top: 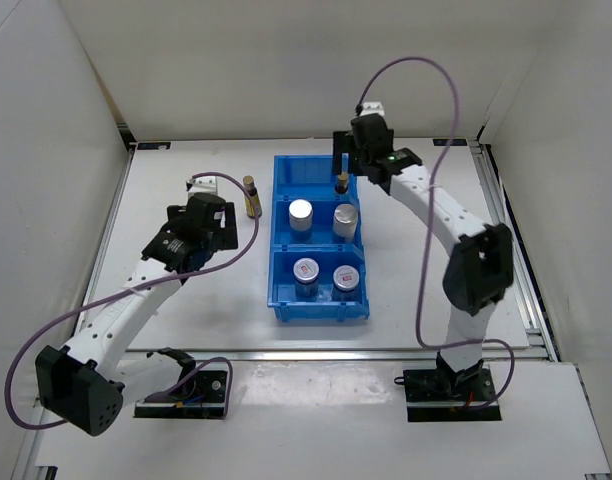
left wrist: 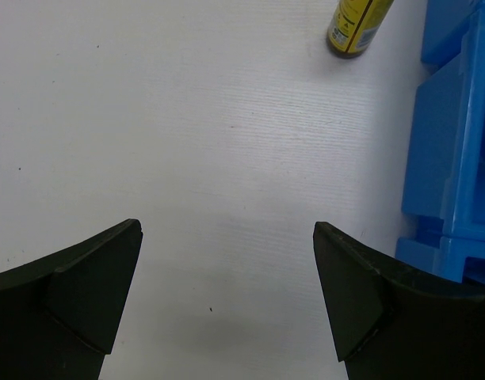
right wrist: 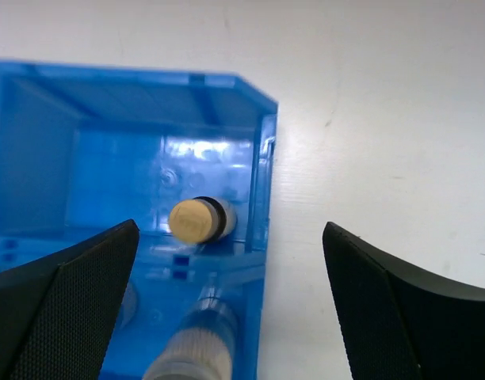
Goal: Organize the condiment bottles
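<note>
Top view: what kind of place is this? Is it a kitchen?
Probably a robot lab test bench, not a kitchen: a white table boxed in by plain white panels, a left arm and right arm bolted at its near edge, and a blue bin holding condiment bottles.

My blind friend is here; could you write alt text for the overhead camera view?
A blue three-compartment bin sits between two robot arms, holding two silver-topped cylinders in the middle section, two red-marked jars in the near one and one gold-capped bottle in the far one under the right arm's fingers. Another amber bottle sits outside, left of it.
</note>
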`<control>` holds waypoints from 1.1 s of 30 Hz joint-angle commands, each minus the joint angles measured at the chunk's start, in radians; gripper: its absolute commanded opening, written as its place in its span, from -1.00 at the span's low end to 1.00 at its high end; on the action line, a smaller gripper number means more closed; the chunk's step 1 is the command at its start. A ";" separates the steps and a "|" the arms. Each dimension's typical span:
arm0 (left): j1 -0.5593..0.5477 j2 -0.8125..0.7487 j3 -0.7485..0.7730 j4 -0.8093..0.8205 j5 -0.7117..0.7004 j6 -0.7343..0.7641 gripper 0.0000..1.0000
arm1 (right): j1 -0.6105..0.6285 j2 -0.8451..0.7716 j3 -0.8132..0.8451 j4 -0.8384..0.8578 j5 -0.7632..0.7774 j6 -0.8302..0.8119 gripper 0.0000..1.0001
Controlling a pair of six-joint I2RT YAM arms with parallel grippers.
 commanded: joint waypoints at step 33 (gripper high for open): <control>0.175 0.729 0.631 0.048 0.412 -0.027 0.81 | 0.069 -0.725 -0.835 -0.052 0.187 0.541 -0.73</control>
